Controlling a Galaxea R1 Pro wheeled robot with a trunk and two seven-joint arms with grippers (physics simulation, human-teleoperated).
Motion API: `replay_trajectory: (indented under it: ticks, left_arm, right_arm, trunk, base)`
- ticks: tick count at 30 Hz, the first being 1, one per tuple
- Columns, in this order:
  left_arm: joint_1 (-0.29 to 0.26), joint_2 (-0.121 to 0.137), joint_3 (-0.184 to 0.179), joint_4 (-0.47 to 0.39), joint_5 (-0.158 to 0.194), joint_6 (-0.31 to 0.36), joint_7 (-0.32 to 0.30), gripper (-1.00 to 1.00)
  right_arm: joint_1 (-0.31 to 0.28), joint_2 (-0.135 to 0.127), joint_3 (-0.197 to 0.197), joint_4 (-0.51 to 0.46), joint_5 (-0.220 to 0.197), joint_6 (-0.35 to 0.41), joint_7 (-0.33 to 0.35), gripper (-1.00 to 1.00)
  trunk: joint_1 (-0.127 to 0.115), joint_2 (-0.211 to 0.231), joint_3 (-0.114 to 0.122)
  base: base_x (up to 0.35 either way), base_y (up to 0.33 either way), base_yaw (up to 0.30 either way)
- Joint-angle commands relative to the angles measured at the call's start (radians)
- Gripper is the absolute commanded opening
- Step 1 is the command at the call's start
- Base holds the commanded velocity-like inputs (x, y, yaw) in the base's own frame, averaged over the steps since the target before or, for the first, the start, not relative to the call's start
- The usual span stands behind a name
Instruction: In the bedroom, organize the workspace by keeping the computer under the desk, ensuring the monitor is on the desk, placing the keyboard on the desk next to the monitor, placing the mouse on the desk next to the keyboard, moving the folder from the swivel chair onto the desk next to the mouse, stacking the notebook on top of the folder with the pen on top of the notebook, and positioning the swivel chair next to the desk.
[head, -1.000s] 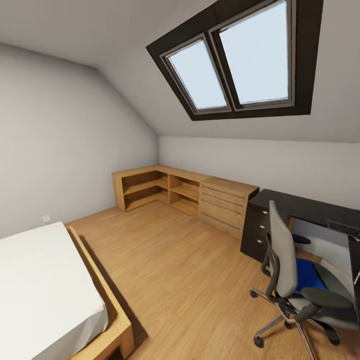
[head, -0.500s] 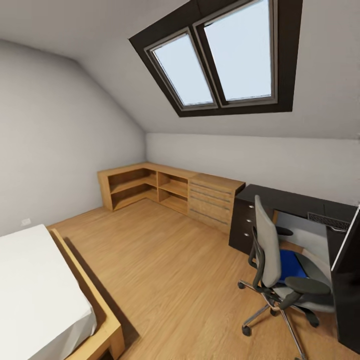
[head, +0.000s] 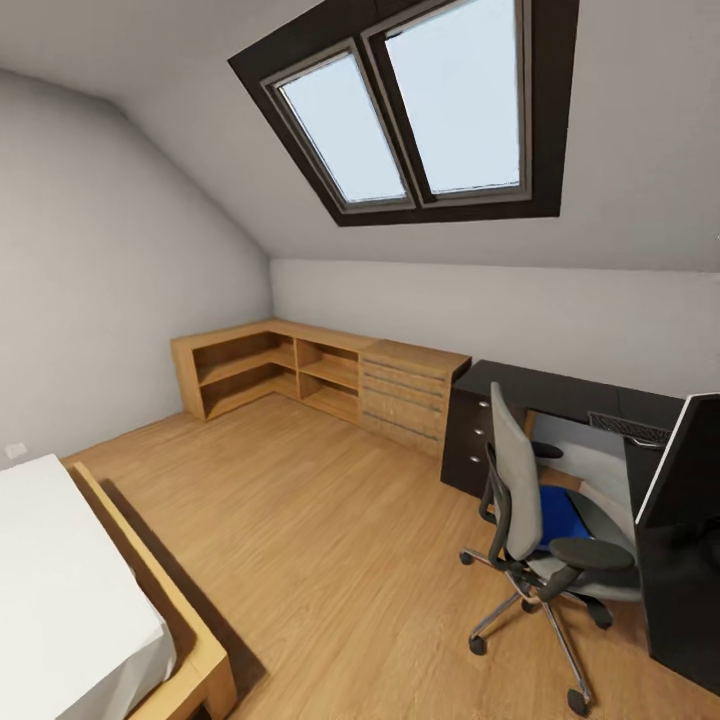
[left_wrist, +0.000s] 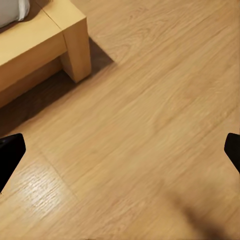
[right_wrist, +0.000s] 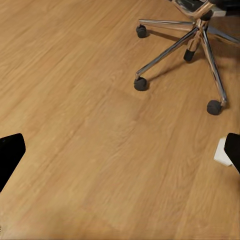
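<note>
Folder (head: 560, 515) sits on the seat of the swivel chair (head: 520, 490), bright blue, partly hidden by the chair back. Chair is parked in the knee space of the black L-shaped counter (head: 560, 392), casters on the wood floor (head: 330, 540).

Monitor (head: 685, 460) stands on the near wing of the counter, black face angled away. Keyboard (head: 628, 427) lies on the far wing by the wall, well apart from the folder. Can't make out mouse, notebook or pen from here.

Left hand (left_wrist: 120, 150): fingertips at the frame edges, spread wide, nothing held, floor and bed frame corner (left_wrist: 70, 35) beneath. Right hand (right_wrist: 120, 150): same, wide open and empty, over floor near the chair's chrome base (right_wrist: 195, 40).

Step in hand looks like the approach drive; nothing reachable yet. Advice: come in from the open side of the chair, not from behind the back, so the seat is clear for a reach. Stop short of the casters or the chair will likely roll off. Folder is flat and thin, so take it by an overhanging edge if there is one. Keep arms tucked until the base is stopped.
</note>
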Motion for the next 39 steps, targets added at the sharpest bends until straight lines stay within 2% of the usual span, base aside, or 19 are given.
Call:
replay_trajectory:
  ticks: [1,6,24,39]
  left_arm:
    - [-0.001,0.0,0.002,0.0,0.001,-0.003,0.0,1.0]
    - [-0.001,-0.001,0.002,0.0,0.001,-0.002,0.0,1.0]
    - [-0.001,-0.002,0.002,0.0,0.001,-0.003,0.0,1.0]
    - [-0.001,-0.001,0.004,0.0,0.002,-0.003,0.0,1.0]
  right_arm:
    - [-0.001,0.0,0.0,0.001,-0.006,-0.004,0.002,1.0]
    - [-0.001,-0.001,0.0,0.0,-0.005,-0.004,0.002,1.0]
    - [-0.001,-0.001,0.0,0.001,-0.005,-0.007,0.002,1.0]
    - [-0.001,-0.001,0.001,0.004,-0.004,-0.007,0.005,1.0]
  trunk:
    - [0.0,-0.001,-0.003]
    - [0.0,-0.001,-0.009]
    - [0.0,-0.001,-0.02]
    - [0.0,-0.001,-0.02]
  base:
    - [0.146,0.233,-0.145]
    - [0.166,0.207,-0.149]
    - [0.012,0.008,-0.214]
    - [0.296,0.107,-0.281]
